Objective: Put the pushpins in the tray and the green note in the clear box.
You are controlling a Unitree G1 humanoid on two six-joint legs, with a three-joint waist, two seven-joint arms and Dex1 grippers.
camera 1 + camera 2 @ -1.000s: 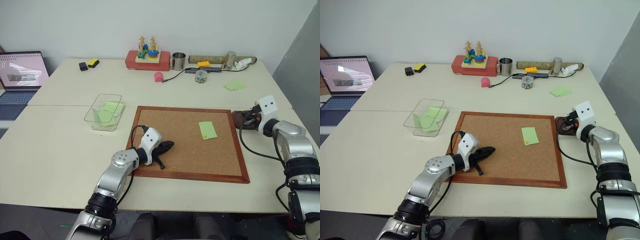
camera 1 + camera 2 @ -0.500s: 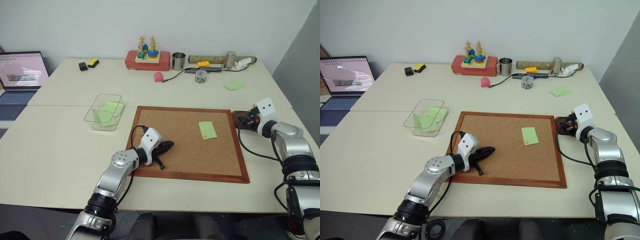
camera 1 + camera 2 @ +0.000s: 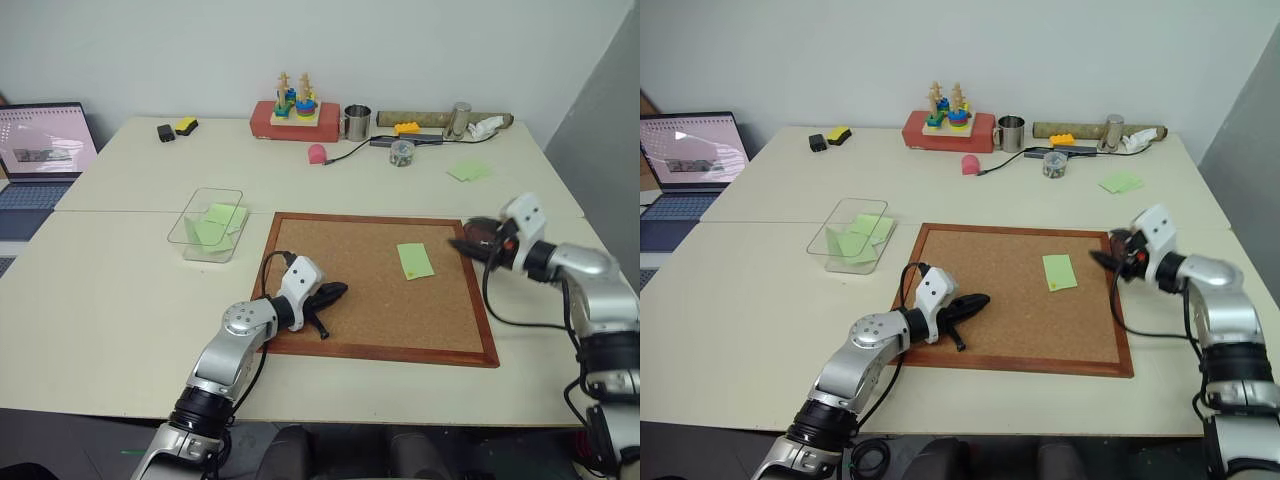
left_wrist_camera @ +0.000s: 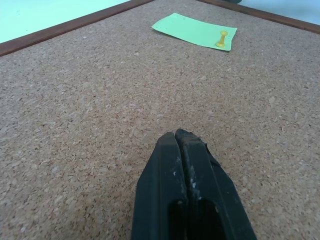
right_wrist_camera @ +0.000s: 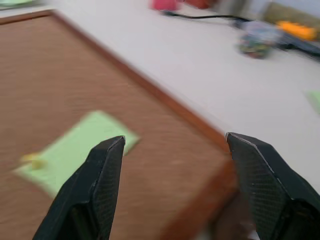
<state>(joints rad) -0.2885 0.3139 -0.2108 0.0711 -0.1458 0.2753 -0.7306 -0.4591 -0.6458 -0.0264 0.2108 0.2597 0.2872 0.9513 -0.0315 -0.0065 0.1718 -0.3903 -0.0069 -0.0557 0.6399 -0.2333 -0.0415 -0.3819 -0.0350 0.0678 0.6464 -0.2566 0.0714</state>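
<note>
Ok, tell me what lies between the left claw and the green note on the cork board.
Nothing: in the left wrist view, only bare cork board stretches from the shut left claw to the green note, which has a yellow pushpin at one end.

green note (image 3: 415,261) flat on corkboard (image 3: 360,320) (yellow pushpin (image 4: 221,38) thru it)

Tray (image 3: 484,236) mostly hidden behind right gripper (image 3: 466,244); contents can't be made out. Right wrist view blurred: yellow pushpin (image 5: 31,160) on green note (image 5: 75,150) just a smear, small jar (image 5: 256,43) w/ mixed bits unreadable. Clear box (image 3: 190,232) holds pale green sheets, count unclear. Laptop (image 3: 40,150) cut off by left edge. Left gripper (image 4: 190,170) base cut off at frame edge in left wrist view.
</note>
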